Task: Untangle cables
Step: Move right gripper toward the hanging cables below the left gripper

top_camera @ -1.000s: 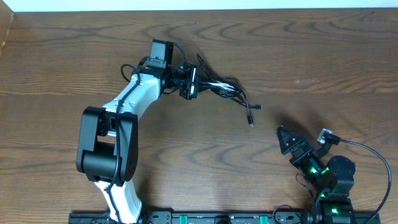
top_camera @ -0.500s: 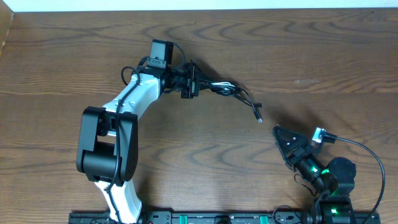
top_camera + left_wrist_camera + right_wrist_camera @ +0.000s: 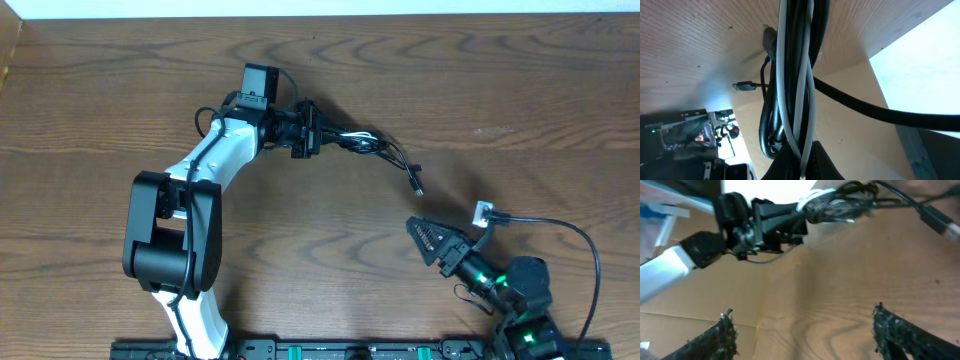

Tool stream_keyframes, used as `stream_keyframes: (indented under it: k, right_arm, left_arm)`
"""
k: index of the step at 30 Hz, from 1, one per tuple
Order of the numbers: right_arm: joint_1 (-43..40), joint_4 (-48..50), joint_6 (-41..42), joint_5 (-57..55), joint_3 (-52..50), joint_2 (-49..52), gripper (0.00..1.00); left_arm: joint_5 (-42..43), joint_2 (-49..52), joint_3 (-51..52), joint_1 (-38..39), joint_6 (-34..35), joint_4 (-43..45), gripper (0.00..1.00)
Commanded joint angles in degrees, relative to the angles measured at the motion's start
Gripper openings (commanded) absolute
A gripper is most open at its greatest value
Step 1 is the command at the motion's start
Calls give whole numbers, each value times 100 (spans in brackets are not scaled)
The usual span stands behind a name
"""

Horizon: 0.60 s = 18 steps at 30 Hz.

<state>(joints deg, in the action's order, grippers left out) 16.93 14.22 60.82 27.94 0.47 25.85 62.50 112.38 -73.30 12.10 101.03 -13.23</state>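
- We see the left fingers (image 3: 309, 129) pressed together on the cables (image 3: 362, 141), pinching the bundle at one end.
- The bundle sits about midway between the surface's (image 3: 520, 90) left and right edges, nearer the far edge than the near one.
- From the pinch, the cables trail to the right and toward the near edge, ending in two small plug ends (image 3: 417, 188).
- In the left wrist view we count dark cords and a white cable (image 3: 786, 60) twisted around one another, running straight up from the fingers.
- The right fingers (image 3: 428, 238) are spread wide with nothing between them, right of the middle.
- They point left, past the near side of the plug ends, and are apart from them; both tips (image 3: 719, 336) show over bare wood.
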Motion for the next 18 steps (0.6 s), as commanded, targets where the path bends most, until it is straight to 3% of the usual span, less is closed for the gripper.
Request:
stream_keyframes:
  k: [1, 12, 18]
  right_arm:
    - [184, 15, -291, -341, 354, 455, 82]
    - [267, 282, -501, -286, 1473, 2734, 73]
    - [267, 1080, -391, -361, 1676, 3523, 56]
  left_arm:
    - [284, -155, 26, -28, 358, 9, 8]
    - [586, -155, 26, -28, 688, 9, 8]
    - [590, -155, 26, -28, 686, 9, 8]
